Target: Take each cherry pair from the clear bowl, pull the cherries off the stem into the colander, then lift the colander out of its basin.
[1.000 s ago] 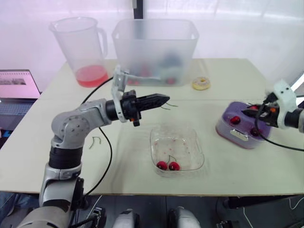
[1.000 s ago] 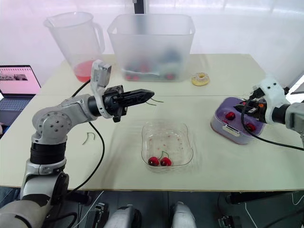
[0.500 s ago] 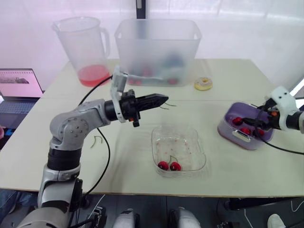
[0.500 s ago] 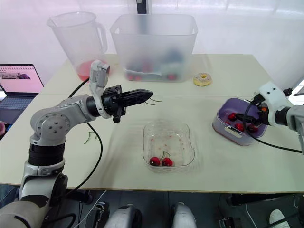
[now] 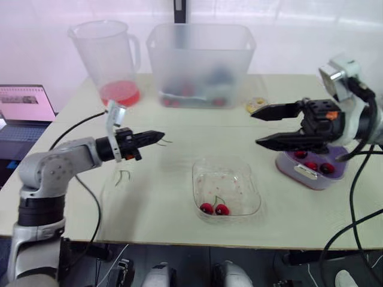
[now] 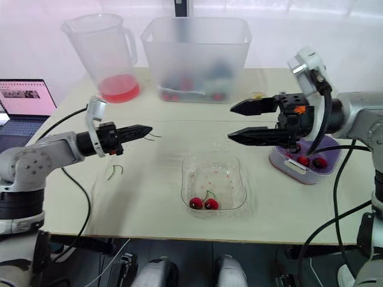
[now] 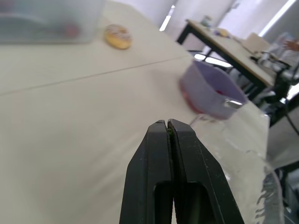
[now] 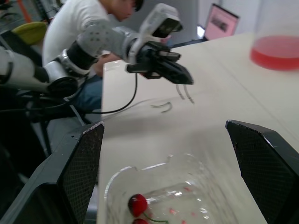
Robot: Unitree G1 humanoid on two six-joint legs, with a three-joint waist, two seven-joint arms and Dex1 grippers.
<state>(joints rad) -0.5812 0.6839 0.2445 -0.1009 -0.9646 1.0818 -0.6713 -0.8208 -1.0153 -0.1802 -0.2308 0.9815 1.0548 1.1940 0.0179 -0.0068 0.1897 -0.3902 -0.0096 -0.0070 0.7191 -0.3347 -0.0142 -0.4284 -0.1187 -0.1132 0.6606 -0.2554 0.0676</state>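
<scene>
Table (image 6: 137,197), pale, carrying all items below. Frosted tub (image 5: 200,60) at the rear centre; pitcher (image 5: 108,57) with red liquid beside it to the left; laptop (image 5: 24,103) off the table's left edge. Purple colander with its basin (image 6: 287,170) at the right, holding several cherries (image 5: 311,165). Clear bowl (image 5: 239,191) at the front centre, one cherry pair (image 5: 213,208) at its near edge, both fruits on the stem. Right gripper (image 5: 254,128) held in the air between colander and bowl, fingers spread wide and pointing toward the left arm, nothing between them. Left gripper (image 5: 157,136) above the left part of the table, fingers pressed together on a bare stem (image 6: 154,136) that trails from the tips. Small ring-shaped item (image 7: 117,36) near the tub. Loose stem (image 5: 122,176) lying on the table below the left gripper. The left wrist view adds a green speck nipped between the closed tips; the right wrist view adds a seated person (image 8: 88,18) beyond the table and the left gripper seen from the front. Against half a second ago: the right gripper has left the colander, risen and swung inward; the left gripper has drawn back from behind the bowl toward the left; the cherry pair is unmoved.
</scene>
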